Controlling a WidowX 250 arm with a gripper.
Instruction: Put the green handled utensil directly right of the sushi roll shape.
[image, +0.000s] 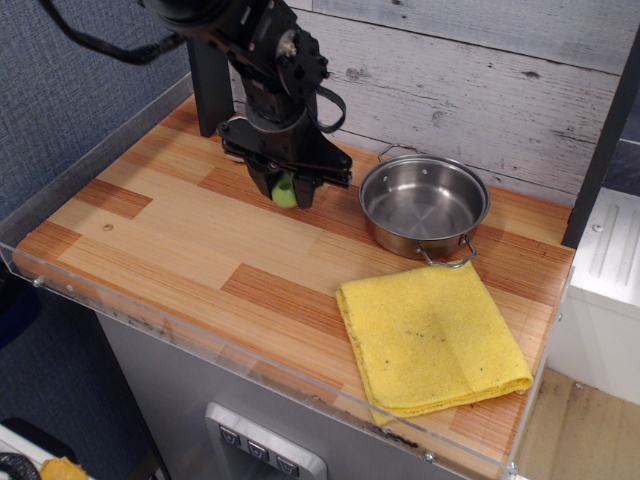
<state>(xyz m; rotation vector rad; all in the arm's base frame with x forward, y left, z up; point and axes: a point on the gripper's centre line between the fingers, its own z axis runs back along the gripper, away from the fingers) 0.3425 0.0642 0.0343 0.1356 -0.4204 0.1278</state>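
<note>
My gripper (287, 191) is shut on the light-green handle of the green handled utensil (285, 191), held low over the wooden board, just left of the steel pot. Only the handle's rounded end shows between the black fingers; the grey blade is hidden. The sushi roll shape is hidden behind my arm (255, 60) at the back left of the board.
A small steel pot (424, 207) with two wire handles stands at the back right. A folded yellow cloth (430, 338) lies at the front right. A clear plastic rim (240, 362) runs along the board's front and left edges. A plank wall stands behind.
</note>
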